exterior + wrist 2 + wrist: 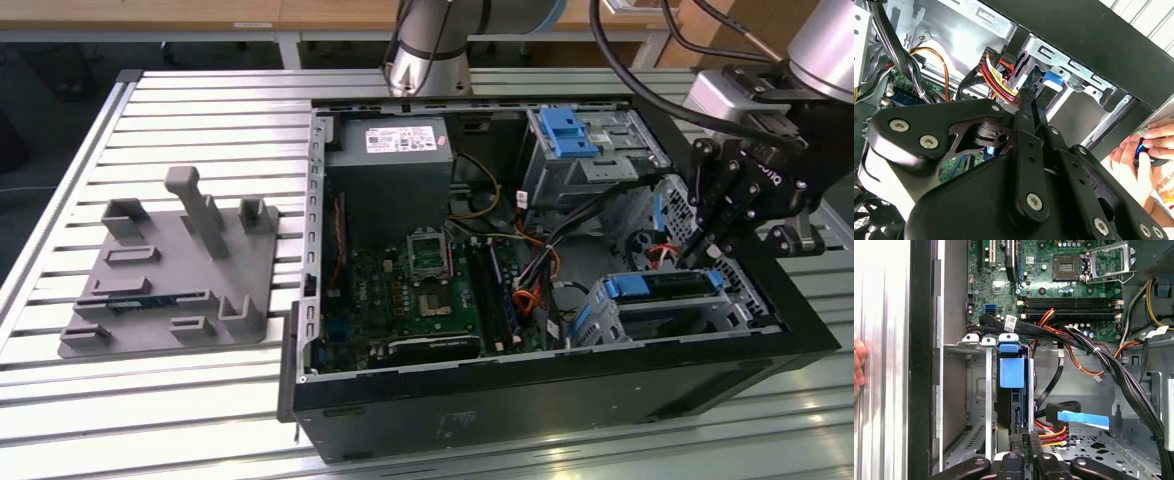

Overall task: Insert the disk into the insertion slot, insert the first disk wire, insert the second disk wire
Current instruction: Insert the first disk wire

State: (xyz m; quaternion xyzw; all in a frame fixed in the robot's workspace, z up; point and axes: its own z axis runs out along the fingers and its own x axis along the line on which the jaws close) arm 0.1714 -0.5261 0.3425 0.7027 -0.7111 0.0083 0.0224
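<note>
Gripper [1026, 438]: fingers drawn narrow, nearly together, tips at end of disk [1011, 369]. Red-yellow-black wire bundle [1054, 432] just beside tips. Disk sits inside insertion slot [683, 318], blue carrier tab showing, at near corner of computer case [534, 405] on exterior view's right. Case open on slatted table [200, 410]. Grey fixture plate [160, 300] well apart, toward table's edge on exterior view's left. Person's hand [1134, 155] just outside case wall.

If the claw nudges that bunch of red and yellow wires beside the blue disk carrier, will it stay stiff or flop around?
Probably floppy: the red and yellow wires run in a loose curve beside the disk. They look thin and separate, so they are likely light and apt to splay rather than move as one piece.
</note>
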